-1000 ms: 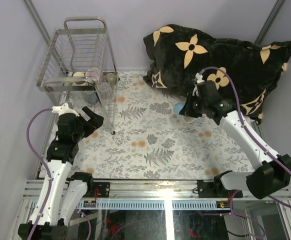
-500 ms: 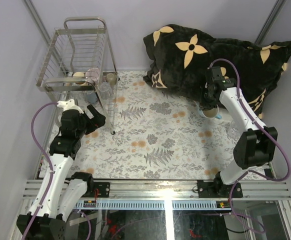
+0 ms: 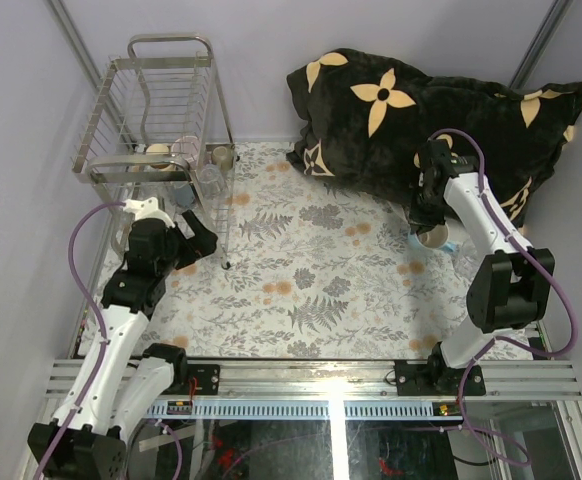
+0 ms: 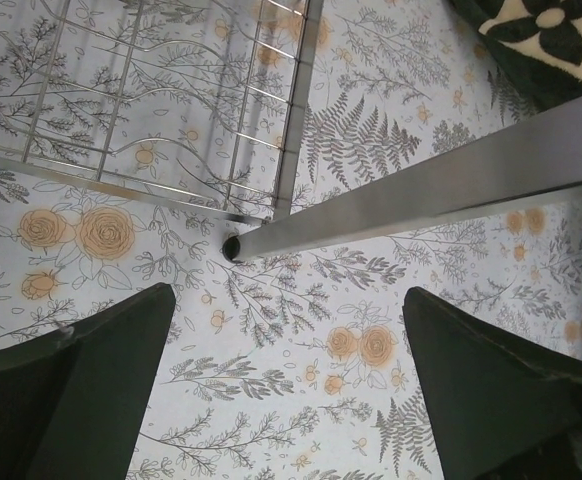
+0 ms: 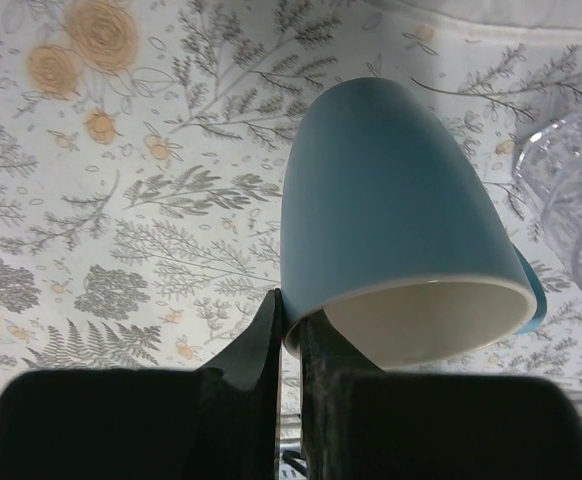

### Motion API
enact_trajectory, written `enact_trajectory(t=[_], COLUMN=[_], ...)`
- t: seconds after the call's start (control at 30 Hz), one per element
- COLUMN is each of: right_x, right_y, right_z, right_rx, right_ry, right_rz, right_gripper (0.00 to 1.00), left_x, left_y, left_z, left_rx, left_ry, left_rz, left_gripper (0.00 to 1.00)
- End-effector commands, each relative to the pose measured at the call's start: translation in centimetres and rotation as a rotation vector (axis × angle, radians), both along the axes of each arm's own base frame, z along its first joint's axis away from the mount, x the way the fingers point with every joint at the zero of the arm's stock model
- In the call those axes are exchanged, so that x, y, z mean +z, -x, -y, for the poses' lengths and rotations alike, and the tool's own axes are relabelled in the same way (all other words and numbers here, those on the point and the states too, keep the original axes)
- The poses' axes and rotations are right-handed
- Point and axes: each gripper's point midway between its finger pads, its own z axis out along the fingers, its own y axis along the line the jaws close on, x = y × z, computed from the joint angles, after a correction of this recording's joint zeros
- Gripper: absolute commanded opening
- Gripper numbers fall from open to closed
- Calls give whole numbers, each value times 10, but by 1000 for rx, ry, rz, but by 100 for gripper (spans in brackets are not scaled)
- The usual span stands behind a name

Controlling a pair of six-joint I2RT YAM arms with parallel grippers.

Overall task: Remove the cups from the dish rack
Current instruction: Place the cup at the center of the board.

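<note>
Black left gripper (image 4: 291, 375): hanging spread wide, empty, facing a tube leg of the shiny silver wire dish rack (image 3: 111, 165).
Black right gripper (image 5: 289, 345): pinching the rim of the light blue mug with cream inside (image 5: 381, 210), well apart from the rack.
Cream-and-brown cup (image 3: 157, 153), pale lilac-pink mug (image 3: 185, 147): sitting in the rack, beyond and above the left gripper, the nearer one.

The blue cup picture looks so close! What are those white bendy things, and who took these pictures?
Those are two robot arms, seen from above in the big picture. Each carries a little camera by its fingers; those make the two close-up pictures. The right gripper pinches the rim of a light blue mug, with the flowery tablecloth under it and a black flowered pillow nearby. The left gripper is wide open and empty, beside a leg of the silver dish rack, where more cups wait.
</note>
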Motion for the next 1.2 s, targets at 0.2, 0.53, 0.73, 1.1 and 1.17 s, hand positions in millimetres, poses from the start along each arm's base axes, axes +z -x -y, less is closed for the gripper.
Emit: enact_trajectory(t=[0.2,0.53,0.73,1.1,1.17], right_x=[-9,-33,-43,-36,-28], right_y=[28,38,35,29,25], right_z=[23,17,14,17,17], right_rx=[41,59,65,50,45], right_ry=[98,67,54,75,72], right_rz=[-139,-227,-251,-219,-192], right_gripper=[0,0,0,35,39], left_x=[16,11,9,6,7], left_y=[-13,-12,-11,-11,-11], left_z=[5,9,9,9,9], left_rx=[-28,-40,-38,-37,-37], left_ry=[-71,-75,-72,-70,-70], left_rz=[69,57,50,36,29], left_gripper=[100,100,100,100,100])
